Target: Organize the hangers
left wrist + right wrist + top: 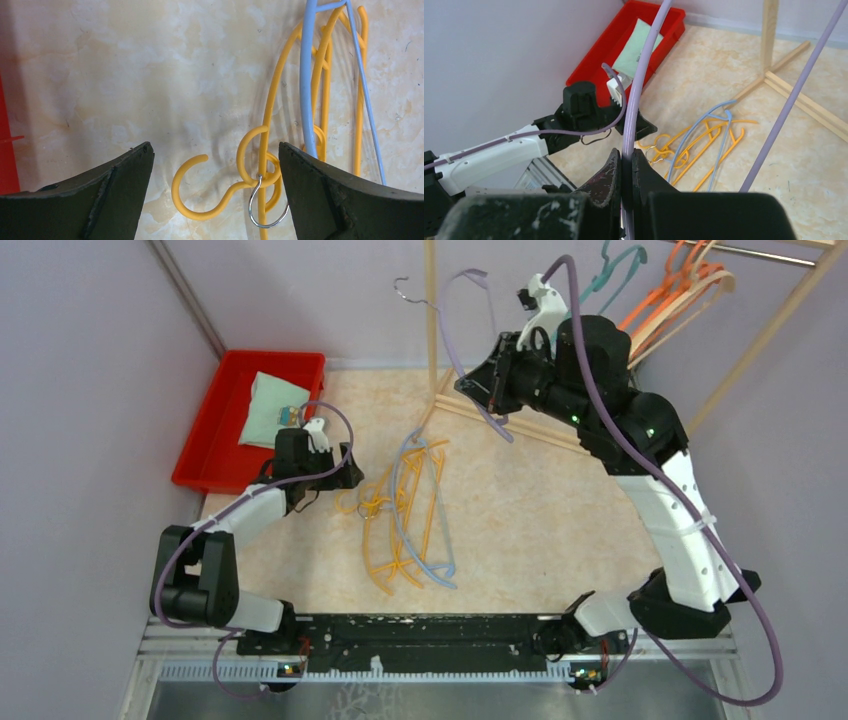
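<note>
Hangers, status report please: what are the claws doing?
Right gripper shut on lavender hanger, raised. Left gripper open over yellow hanger hook. Blue hanger tangled across it.

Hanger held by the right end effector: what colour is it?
The thin plastic hanger is lavender, clearest in the right wrist view.

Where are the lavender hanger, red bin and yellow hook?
lavender hanger (642,70), right wrist view, on its curved bar.
red bin (208,440), top external view, on its left wall.
yellow hook (174,190), left wrist view, on its outer curve.

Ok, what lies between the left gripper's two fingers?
In the left wrist view, a yellow hanger's hook and a thin metal hook lie on the table between the open left gripper's fingers.
</note>
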